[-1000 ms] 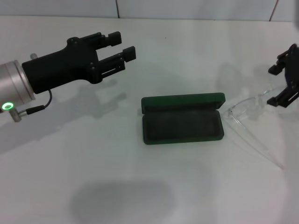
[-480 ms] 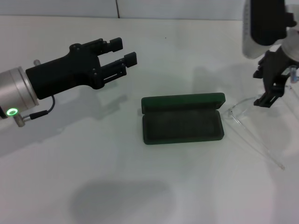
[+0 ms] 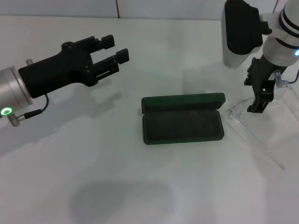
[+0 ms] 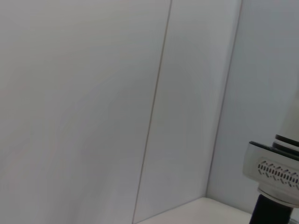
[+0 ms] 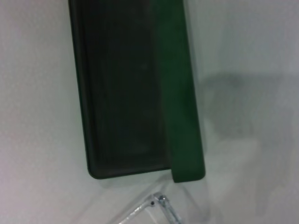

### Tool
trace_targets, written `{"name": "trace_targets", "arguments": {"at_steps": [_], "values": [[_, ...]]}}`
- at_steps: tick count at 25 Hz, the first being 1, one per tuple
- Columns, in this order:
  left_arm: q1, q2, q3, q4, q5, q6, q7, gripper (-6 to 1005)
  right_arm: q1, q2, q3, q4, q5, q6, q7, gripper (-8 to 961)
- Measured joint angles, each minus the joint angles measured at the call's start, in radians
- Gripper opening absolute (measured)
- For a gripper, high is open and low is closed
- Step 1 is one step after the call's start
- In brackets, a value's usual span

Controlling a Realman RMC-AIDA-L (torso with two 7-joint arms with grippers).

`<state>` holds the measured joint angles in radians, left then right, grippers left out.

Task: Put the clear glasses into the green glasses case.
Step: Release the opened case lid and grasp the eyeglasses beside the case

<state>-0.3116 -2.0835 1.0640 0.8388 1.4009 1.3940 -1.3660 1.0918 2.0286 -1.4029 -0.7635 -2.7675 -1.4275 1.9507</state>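
White table [image 3: 117,186]: nearest the robot it carries only a soft grey shadow.

Green glasses case [image 3: 182,120] lies open at mid-table, long side across the view. Dark-lined tray faces up; lid stands raised along the far edge. The right wrist view shows the same tray and lid [image 5: 140,93] with nothing in the tray.

Clear glasses [image 3: 250,123] sit on the table just beside the case's right end, outside it. One thin arm runs from near the case's right corner toward the robot and to the right; the front part lies farther back, under the right gripper. The right wrist view catches a hinge and part of the frame [image 5: 156,205] close to the lid's corner; touching or not, cannot tell.

Right gripper [image 3: 260,95] points down over the far part of the glasses, fingers [image 3: 257,105] low near the frame. They are open, not closed on it.

Left gripper [image 3: 112,50] hovers well left of and beyond the case, jaws apart, holding nothing. Nothing lies between glasses and case.

Farthest: white wall panels [image 4: 117,93] in the left wrist view.
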Motion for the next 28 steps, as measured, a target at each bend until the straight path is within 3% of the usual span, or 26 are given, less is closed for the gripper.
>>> {"name": "trace_targets", "arguments": {"at_steps": [20,28], "values": [[-0.006,0.001,-0.003,-0.017,0.004,0.002,0.001,580,-0.013,-0.001,-0.135,0.009,0.064,-0.049,0.052,726],[-0.006,0.001,-0.003,-0.017,0.004,0.002,-0.003,581,-0.148,-0.007,-0.135,-0.211,0.001,-0.137,0.124,694]]}}
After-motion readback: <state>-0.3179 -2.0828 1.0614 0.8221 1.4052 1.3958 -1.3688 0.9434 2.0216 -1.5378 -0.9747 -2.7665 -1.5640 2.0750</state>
